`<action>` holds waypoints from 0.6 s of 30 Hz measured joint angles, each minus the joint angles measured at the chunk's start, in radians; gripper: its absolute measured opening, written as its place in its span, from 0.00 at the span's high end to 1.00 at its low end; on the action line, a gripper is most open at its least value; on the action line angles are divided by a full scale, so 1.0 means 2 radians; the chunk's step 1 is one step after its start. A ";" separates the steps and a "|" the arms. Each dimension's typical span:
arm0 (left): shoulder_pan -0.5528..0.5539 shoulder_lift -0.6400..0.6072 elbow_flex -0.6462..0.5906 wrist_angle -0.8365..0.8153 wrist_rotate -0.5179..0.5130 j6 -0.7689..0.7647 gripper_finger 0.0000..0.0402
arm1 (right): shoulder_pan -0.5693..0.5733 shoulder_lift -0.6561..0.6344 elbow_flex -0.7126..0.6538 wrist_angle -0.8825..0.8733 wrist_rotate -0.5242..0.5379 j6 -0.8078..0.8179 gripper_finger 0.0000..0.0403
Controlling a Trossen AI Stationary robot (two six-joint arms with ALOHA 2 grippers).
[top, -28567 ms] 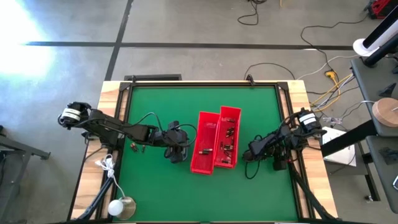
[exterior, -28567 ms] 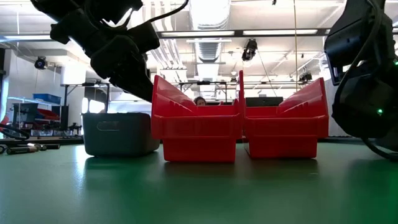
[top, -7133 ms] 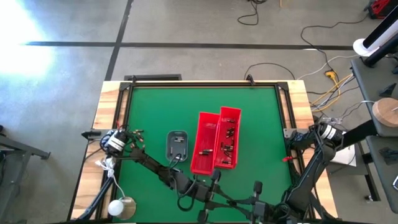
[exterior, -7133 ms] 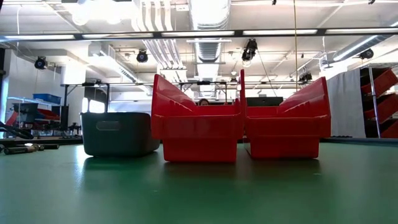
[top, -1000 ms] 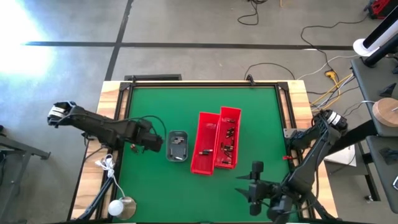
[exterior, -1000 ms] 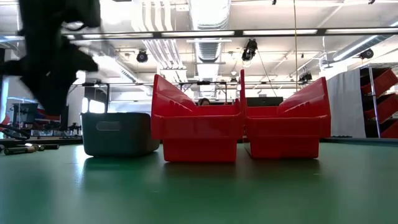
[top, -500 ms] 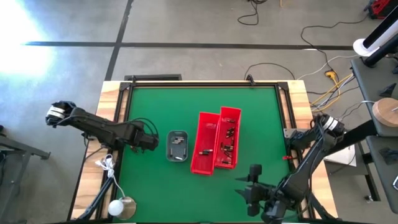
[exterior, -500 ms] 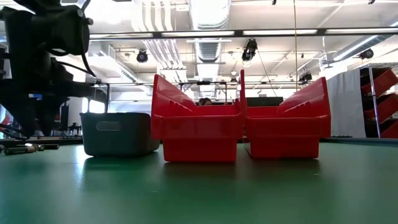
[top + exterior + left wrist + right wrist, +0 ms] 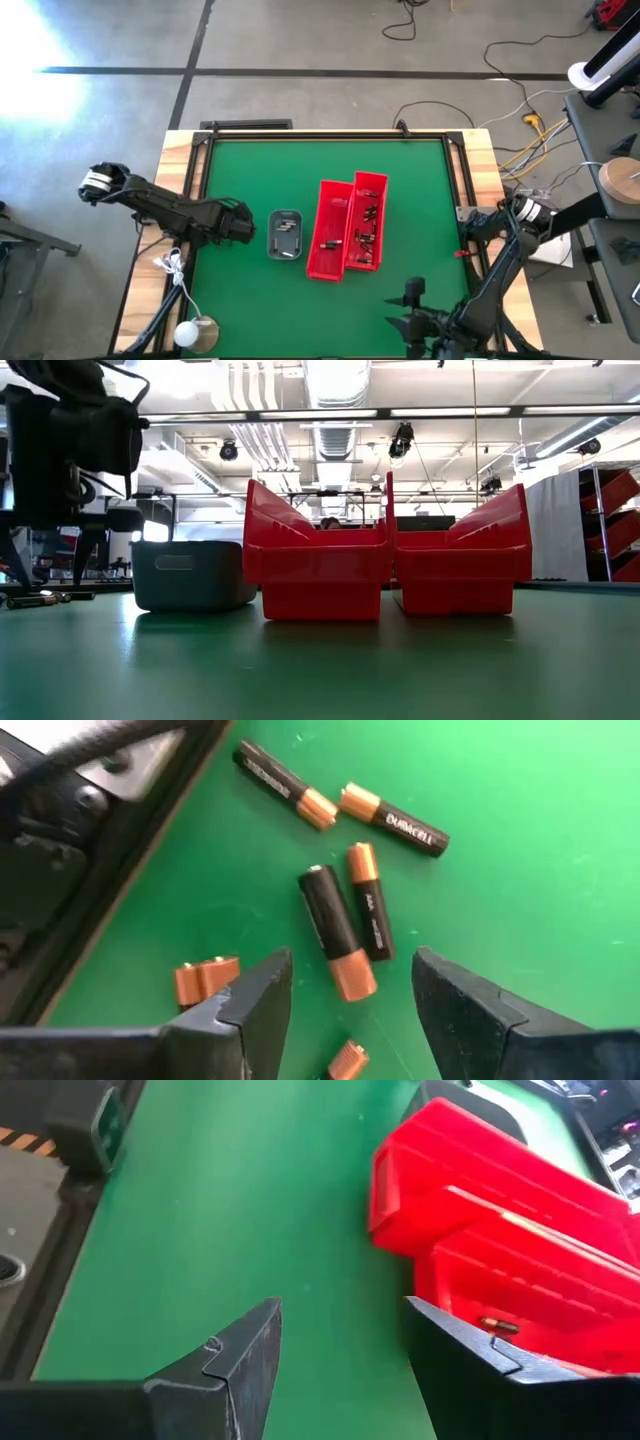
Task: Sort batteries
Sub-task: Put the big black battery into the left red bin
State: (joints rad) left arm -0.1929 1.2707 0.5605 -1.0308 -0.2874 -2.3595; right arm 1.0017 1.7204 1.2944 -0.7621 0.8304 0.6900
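1. High view: left tool parked just beside the grey tray, on its side away from the two red bins; right tool well apart from that tray, beyond the bins at the near edge of the green surface. Sorted batteries visible inside the bins.
2. Low view: left tool hanging just off the surface beside the tray, fingers spread. Risk: descending too far and scraping the mat.
3. Left wrist view: fingers released, empty, straddling a loose cluster of batteries lying away from the tray. Two lie side by side, touching; likely failure is pinching both, or nudging one so it rolls off. Mixed sizes could also mean a wrong bin.
4. Right wrist view: right tool open, holding nothing, facing the bins; little hazard while waiting.
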 joint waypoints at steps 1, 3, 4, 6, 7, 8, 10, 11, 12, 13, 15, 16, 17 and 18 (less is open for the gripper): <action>0.001 0.005 0.000 0.004 0.000 -0.001 0.54 | 0.005 0.002 -0.001 -0.001 0.000 0.003 0.50; 0.005 0.016 0.000 0.003 0.001 -0.002 0.54 | 0.013 0.006 -0.005 0.000 0.000 0.009 0.51; 0.008 0.023 0.000 0.003 0.002 -0.002 0.54 | 0.018 0.008 -0.008 -0.001 0.001 0.012 0.51; 0.016 0.036 0.000 0.004 0.004 -0.002 0.54 | 0.026 0.008 -0.015 -0.001 0.003 0.024 0.51; 0.020 0.042 0.000 0.002 0.004 -0.002 0.54 | 0.029 0.008 -0.020 0.000 0.004 0.033 0.52; 0.025 0.046 0.000 -0.001 0.004 -0.002 0.54 | 0.033 0.008 -0.026 -0.001 0.004 0.043 0.52; 0.031 0.055 0.000 -0.003 0.004 -0.002 0.54 | 0.040 0.008 -0.036 -0.007 0.003 0.066 0.52; 0.033 0.058 0.000 -0.002 0.005 -0.002 0.54 | 0.044 0.008 -0.040 -0.011 0.003 0.077 0.51; 0.035 0.061 0.000 0.001 0.009 -0.002 0.54 | 0.047 0.007 -0.045 -0.011 0.003 0.085 0.51; 0.036 0.064 0.001 0.004 0.014 -0.001 0.54 | 0.050 0.007 -0.050 -0.013 0.003 0.094 0.51; 0.036 0.069 0.003 0.005 0.021 0.004 0.55 | 0.054 0.007 -0.061 -0.014 0.003 0.107 0.51; 0.036 0.071 0.005 0.005 0.024 0.005 0.56 | 0.055 0.007 -0.065 -0.014 0.003 0.114 0.51; 0.036 0.074 0.006 0.005 0.025 0.005 0.57 | 0.055 0.006 -0.070 -0.014 0.003 0.120 0.51; 0.036 0.076 0.007 0.005 0.026 0.005 0.58 | 0.055 0.006 -0.074 -0.013 0.003 0.127 0.51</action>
State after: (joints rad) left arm -0.1219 1.4234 0.5748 -1.0199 -0.2356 -2.3497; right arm 1.1112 1.7319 1.1469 -0.7889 0.8370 0.9449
